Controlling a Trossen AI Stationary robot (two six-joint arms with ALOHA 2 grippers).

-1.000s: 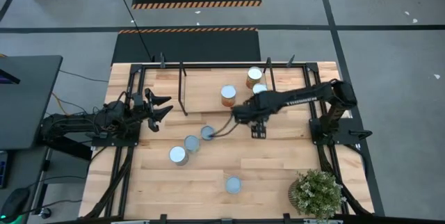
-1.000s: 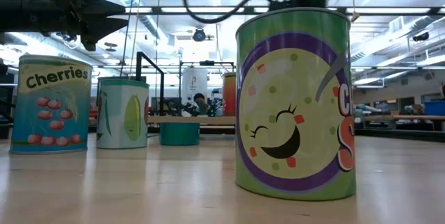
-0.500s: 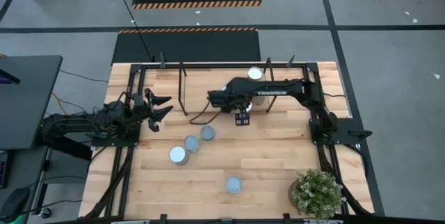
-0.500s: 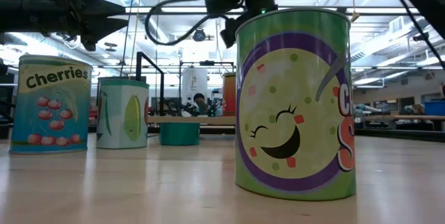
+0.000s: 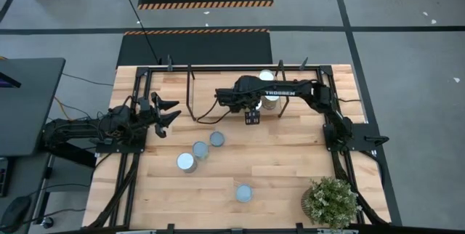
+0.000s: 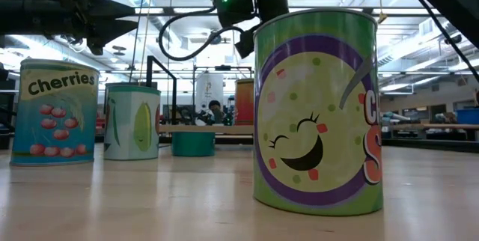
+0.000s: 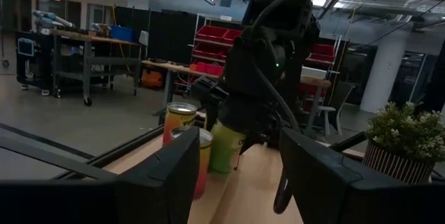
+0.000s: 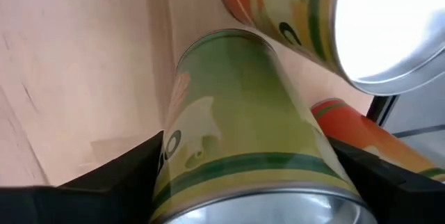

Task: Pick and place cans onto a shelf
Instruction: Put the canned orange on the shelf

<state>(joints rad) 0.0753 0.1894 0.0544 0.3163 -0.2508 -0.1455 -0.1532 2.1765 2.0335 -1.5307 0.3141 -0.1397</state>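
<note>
My right gripper reaches over the shelf, a light-wood board framed by black rods at the table's far side. It is shut on a green-labelled can. Orange-labelled cans stand on the shelf beside it, and two silver tops show from above. Several more cans stand on the tabletop. My left gripper is open and empty over the table's left side. My right gripper pinches the green can's side wall between its two fingers, one on each side. The fingers come from above, slanting down along the can. The can hangs upright below the gripper, next to the orange cans. Whether its base rests on the shelf board cannot be told.
A potted plant stands at the near right corner. The shelf's upright black posts rise left of my right gripper. In the low view a big green can, a cherries can and a corn can stand in front.
My right gripper has gone from over the table's middle toward the far edge and somewhat left, to above the shelf beside the orange cans. My left arm has kept still.
</note>
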